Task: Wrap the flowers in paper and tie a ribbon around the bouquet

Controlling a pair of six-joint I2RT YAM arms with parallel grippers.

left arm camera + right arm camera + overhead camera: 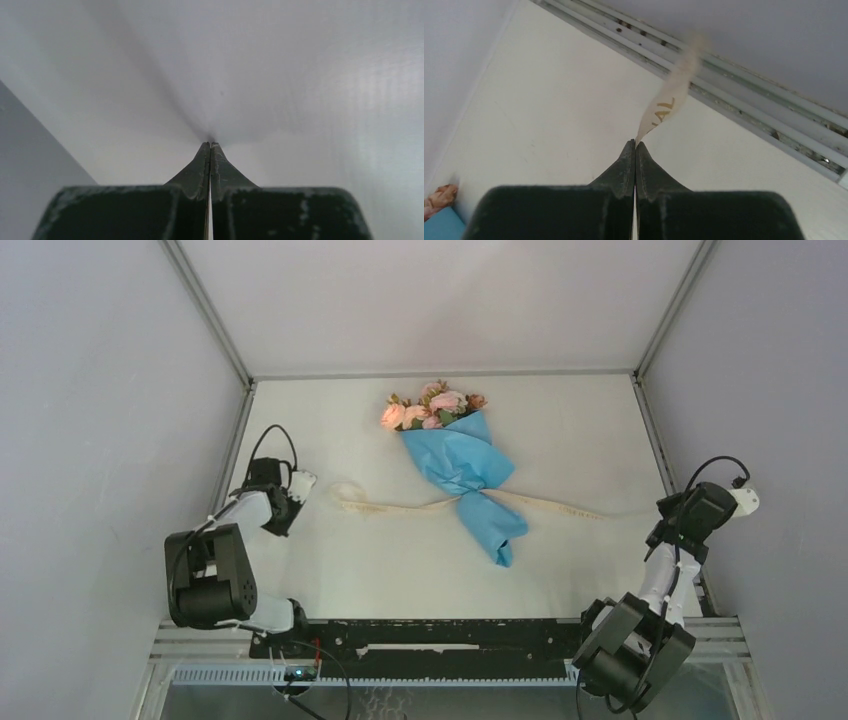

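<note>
Although the bouquet [465, 465] already lies wrapped in the middle of the table [320, 570], its flowers [432, 408] at the far end and the light blue paper [455, 455] tapering toward the near right, the top view shows that everything turns on the ribbon [400, 507]. Its long axis runs left to right across the bouquet's pinched waist, almost square to the cone. Its left end curls into a small loop on the table, near the left arm [215, 575] but apart from it. Its right strand trails out toward the right arm [640, 640]. Whether a knot sits at the waist is too small to tell. In the left wrist view the left gripper [210, 145] is clenched on nothing, its fingers pressed together over a plain white surface, with no ribbon in sight. In the right wrist view the right gripper [635, 144] is clenched too. A lettered strip of ribbon rises straight out of the seam at its tips toward the rail [749, 95], so it appears pinched there. A rose bloom [439, 196] shows at the edge of that view. I judge that any tightening pull should run outward along the ribbon's line, and the left gripper would first have to reach rightward for the loop.
</note>
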